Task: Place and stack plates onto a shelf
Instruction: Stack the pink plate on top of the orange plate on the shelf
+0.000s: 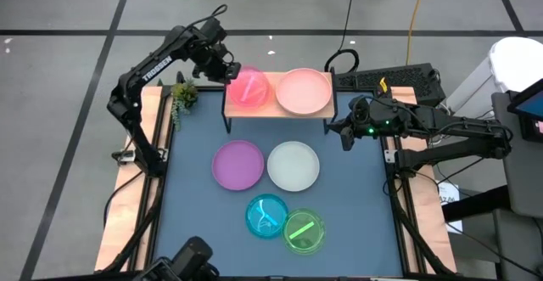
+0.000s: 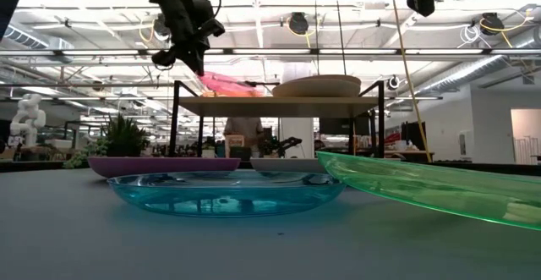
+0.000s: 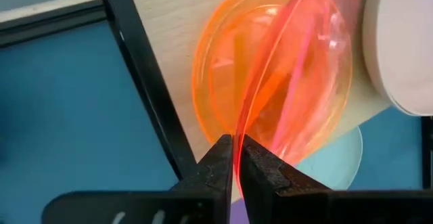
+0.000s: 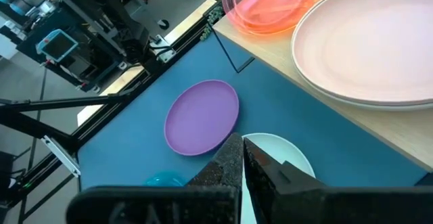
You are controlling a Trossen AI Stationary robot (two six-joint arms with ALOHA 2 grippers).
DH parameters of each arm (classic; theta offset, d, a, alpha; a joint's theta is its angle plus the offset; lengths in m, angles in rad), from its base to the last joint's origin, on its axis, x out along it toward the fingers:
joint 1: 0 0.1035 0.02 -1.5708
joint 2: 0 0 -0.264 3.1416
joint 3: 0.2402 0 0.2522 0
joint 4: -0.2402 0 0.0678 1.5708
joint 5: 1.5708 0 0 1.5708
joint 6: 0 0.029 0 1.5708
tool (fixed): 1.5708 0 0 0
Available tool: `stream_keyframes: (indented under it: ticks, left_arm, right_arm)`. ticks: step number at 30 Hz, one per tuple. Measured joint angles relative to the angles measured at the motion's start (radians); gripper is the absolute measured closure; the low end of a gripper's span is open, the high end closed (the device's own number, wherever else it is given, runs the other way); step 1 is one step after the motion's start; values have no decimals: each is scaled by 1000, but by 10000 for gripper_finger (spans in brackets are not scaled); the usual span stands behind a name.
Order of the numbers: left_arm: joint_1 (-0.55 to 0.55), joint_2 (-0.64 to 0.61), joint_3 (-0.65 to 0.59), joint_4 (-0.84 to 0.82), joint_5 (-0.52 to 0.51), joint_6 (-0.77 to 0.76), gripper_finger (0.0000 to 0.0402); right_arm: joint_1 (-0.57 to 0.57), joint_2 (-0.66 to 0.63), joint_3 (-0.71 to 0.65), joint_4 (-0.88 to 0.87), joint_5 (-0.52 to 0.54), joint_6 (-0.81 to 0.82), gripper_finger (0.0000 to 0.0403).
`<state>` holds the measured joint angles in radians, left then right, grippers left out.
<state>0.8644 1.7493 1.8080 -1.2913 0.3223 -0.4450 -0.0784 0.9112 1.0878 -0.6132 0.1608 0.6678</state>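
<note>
My left gripper (image 1: 227,70) hangs over the left end of the shelf (image 1: 273,104), shut on a translucent pink plate (image 1: 248,87) that is tipped gently. Under it an orange translucent plate (image 3: 223,68) lies flat on the shelf board. A large pale pink plate (image 1: 303,91) sits on the shelf's right half. On the blue mat lie a purple plate (image 1: 237,163), a white plate (image 1: 293,164), a blue plate (image 1: 267,215) and a green plate (image 1: 304,231), the green one leaning on the blue one's rim. My right gripper (image 1: 348,137) hovers shut beside the shelf's right end, holding nothing. My left gripper pinches the pink plate's rim (image 3: 238,135) between its two fingertips (image 3: 220,158), one on each face. The fingers come slanting down from the table's left far side. The plate stands tilted, held edge high (image 2: 207,77), sloping down over the orange plate; whether its low edge touches, I cannot tell.
Thin black legs (image 1: 226,121) carry the shelf at the mat's far edge. A small green plant (image 1: 182,94) stands left of the shelf, close to my left arm. A dark keyboard (image 1: 399,81) lies beyond the right rail. Bare blue mat (image 1: 195,230) lies at the near left.
</note>
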Motion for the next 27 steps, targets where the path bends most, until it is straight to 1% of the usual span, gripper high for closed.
stream_keyframes:
  ticks: [4, 10, 18, 21, 27]
  left_arm:
    - [-4, 0, 0, 9, -7, -11, 372]
    - [-20, -1, 0, 8, -9, -35, 371]
    - [-23, -1, 0, 21, -10, -53, 369]
    - [-23, -1, 0, 28, -10, -58, 356]
    - [-23, -1, 0, 58, -18, -73, 309]
  right_arm:
    - [0, 0, 0, 0, -1, -4, 403]
    - [0, 0, 0, 0, 0, -57, 403]
    - [0, 0, 0, 0, 0, -60, 403]
    - [0, 0, 0, 0, 0, -60, 403]
    - [0, 0, 0, 0, -2, -70, 403]
